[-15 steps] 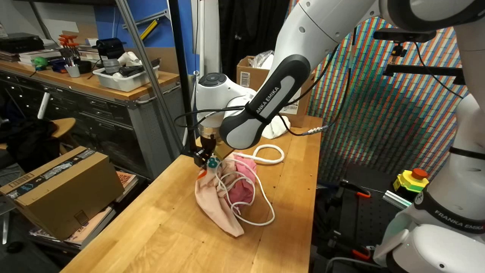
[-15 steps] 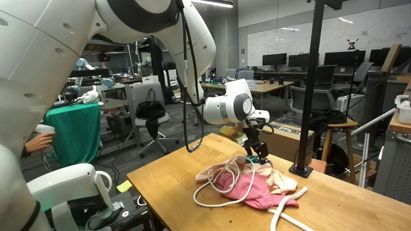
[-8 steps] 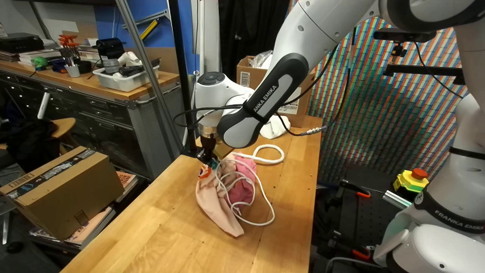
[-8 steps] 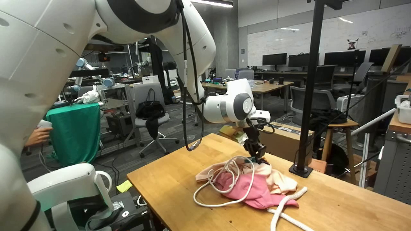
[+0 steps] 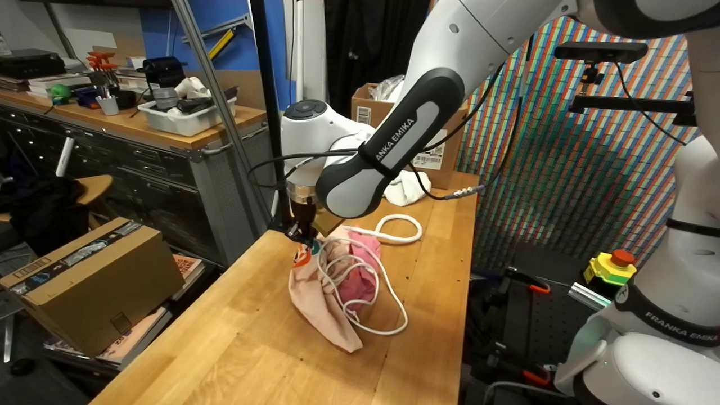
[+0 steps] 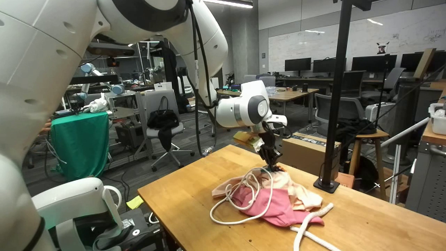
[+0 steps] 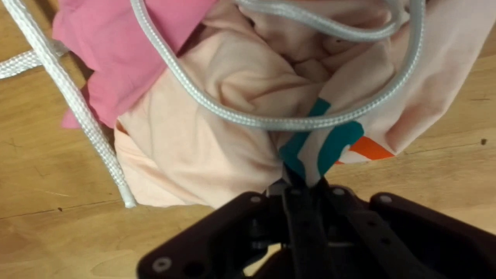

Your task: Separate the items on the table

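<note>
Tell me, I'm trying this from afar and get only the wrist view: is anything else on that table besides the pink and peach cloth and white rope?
Observer: Yes, in an exterior view a soft-looking white thing lies on the table by a cardboard box.
Operator: And past my top left corner?
Observer: An exterior view shows the thick white rope curling round into a loop on the wood.
Operator: What stops the machine if it misbehaves?
Observer: Perhaps this: in an exterior view a red button on a yellow block sits near the arm's lower part.
</note>
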